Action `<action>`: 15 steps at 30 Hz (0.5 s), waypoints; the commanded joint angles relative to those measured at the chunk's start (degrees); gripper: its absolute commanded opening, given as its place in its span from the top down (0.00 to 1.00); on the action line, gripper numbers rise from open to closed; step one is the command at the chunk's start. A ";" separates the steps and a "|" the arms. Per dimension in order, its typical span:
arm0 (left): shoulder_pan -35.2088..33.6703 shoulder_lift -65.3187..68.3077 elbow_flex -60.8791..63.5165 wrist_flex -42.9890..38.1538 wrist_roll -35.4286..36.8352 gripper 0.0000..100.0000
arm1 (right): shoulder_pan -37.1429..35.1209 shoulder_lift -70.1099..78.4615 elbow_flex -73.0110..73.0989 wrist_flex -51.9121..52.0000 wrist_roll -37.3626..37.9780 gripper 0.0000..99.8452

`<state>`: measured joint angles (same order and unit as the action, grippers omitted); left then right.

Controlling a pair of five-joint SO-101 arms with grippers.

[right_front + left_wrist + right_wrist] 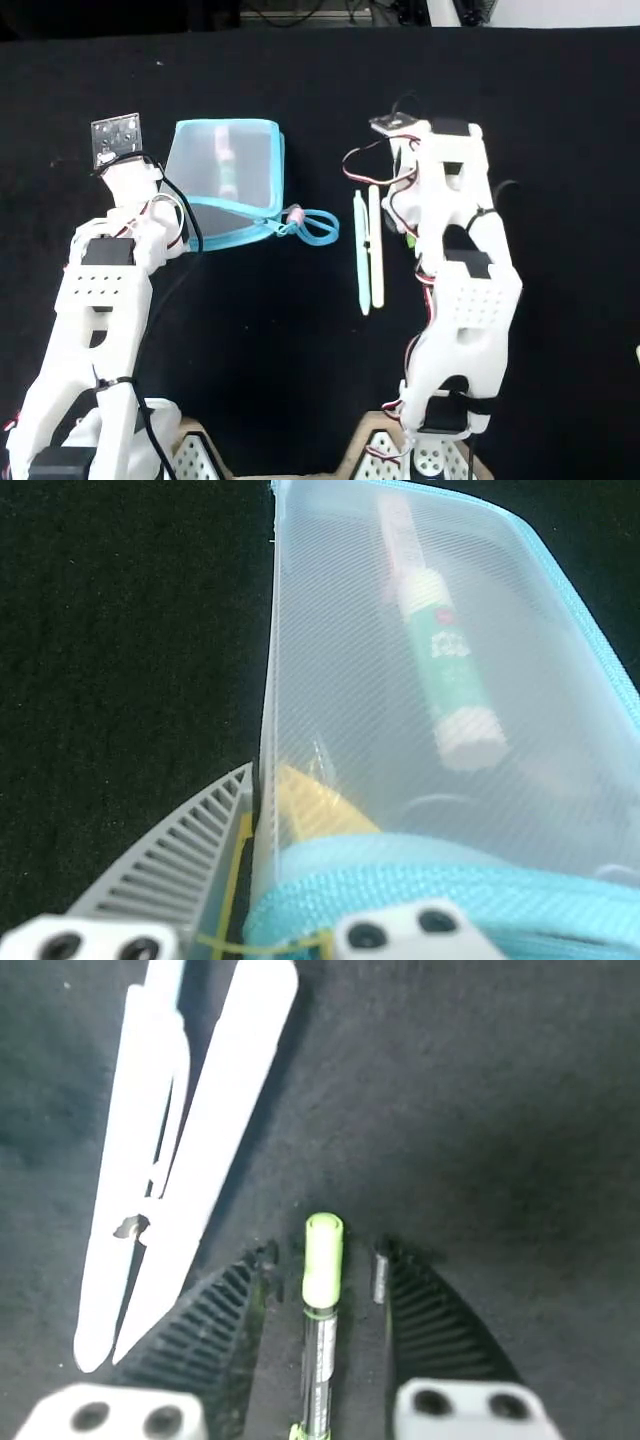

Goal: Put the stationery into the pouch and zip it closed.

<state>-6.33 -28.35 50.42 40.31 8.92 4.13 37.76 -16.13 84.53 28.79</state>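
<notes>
Two pens (376,250) lay on the black table (250,350), right of the mesh pouch (225,180), whose soft wall the left tool (262,880) pinched near the zip (420,885). The right tool (321,1257) stood wide astride a green-capped pen (323,1245): light, stiff, probably slippery, best taken mid-barrel.

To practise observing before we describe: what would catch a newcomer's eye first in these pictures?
The see-through pouch with teal trim, on the left half of the table, has a stick already inside and the left claw holding its edge. To its right lie two pale pens side by side, and beside them the right claw stands open around a green-capped pen.
</notes>
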 commanded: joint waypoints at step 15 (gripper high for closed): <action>0.13 0.88 2.51 0.26 0.79 0.97 | 1.49 -14.81 -7.96 6.59 -4.40 0.99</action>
<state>-6.33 -28.35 50.42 40.31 8.92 5.36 34.15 -20.62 87.16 27.21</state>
